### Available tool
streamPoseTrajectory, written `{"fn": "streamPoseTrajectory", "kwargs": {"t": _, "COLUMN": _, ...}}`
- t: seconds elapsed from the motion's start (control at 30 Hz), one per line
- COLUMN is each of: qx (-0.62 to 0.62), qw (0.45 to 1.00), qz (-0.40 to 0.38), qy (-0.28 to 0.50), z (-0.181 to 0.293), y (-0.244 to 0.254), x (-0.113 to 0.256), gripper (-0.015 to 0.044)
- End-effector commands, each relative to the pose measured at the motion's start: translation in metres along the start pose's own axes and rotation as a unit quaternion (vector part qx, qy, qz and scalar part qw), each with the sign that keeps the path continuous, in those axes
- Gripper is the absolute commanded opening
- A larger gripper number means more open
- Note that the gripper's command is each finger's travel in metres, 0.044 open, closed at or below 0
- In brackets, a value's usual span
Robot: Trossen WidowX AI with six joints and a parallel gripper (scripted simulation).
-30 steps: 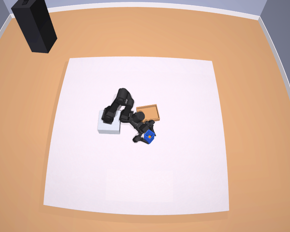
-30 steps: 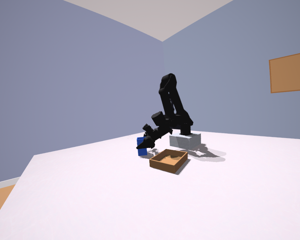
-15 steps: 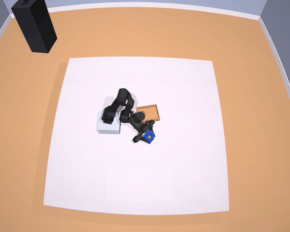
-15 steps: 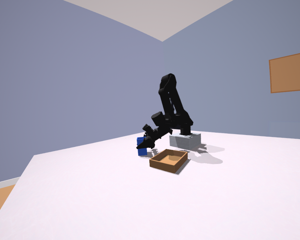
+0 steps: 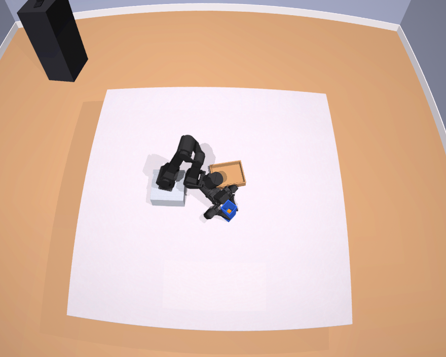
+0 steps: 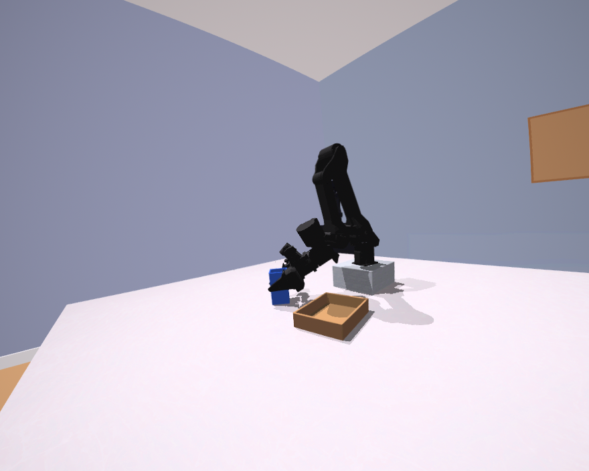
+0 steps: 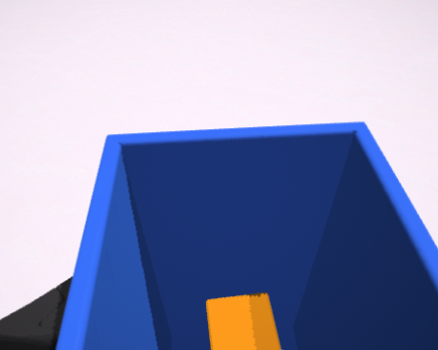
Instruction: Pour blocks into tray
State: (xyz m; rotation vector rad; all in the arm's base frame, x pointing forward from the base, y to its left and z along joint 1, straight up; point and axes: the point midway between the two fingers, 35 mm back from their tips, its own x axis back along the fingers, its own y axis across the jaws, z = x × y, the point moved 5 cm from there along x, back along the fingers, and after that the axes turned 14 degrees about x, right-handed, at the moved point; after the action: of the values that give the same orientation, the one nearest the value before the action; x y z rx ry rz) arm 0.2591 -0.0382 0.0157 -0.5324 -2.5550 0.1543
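The blue square cup (image 5: 233, 215) (image 6: 280, 296) (image 7: 235, 199) stands upright on the table, its open top facing up. My gripper (image 5: 233, 214) (image 6: 276, 286) is shut on the cup, with one finger on either side of its walls. In the wrist view the cup's rim fills the lower middle and dark finger parts show at both edges. An orange block (image 5: 229, 211) (image 7: 235, 323) lies inside the cup. Any other blocks deeper in the cup are hidden. The shallow brown tray (image 5: 234, 171) (image 6: 317, 326) lies near the cup, and no block shows in it.
The arm's pale grey base block (image 5: 167, 201) (image 6: 351, 278) stands on the white table (image 5: 215, 245) (image 6: 233, 395). The forearm passes close to the tray's near corner in the top view. A tall black cabinet (image 5: 54, 45) stands on the floor, off the table.
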Motion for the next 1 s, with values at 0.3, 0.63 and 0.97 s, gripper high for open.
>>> {"fn": "streamPoseTrajectory", "kwargs": {"t": 0.3, "qx": 0.000, "qw": 1.000, "qz": -0.002, "qy": -0.005, "z": -0.017, "y": -0.004, "x": 0.008, "gripper": 0.0000}}
{"fn": "streamPoseTrajectory", "kwargs": {"t": 0.63, "qx": 0.000, "qw": 1.000, "qz": -0.002, "qy": -0.005, "z": -0.029, "y": -0.008, "x": 0.016, "gripper": 0.0000}}
{"fn": "streamPoseTrajectory", "kwargs": {"t": 0.97, "qx": 0.000, "qw": 1.000, "qz": -0.002, "qy": -0.006, "z": -0.044, "y": -0.010, "x": 0.023, "gripper": 0.0000}}
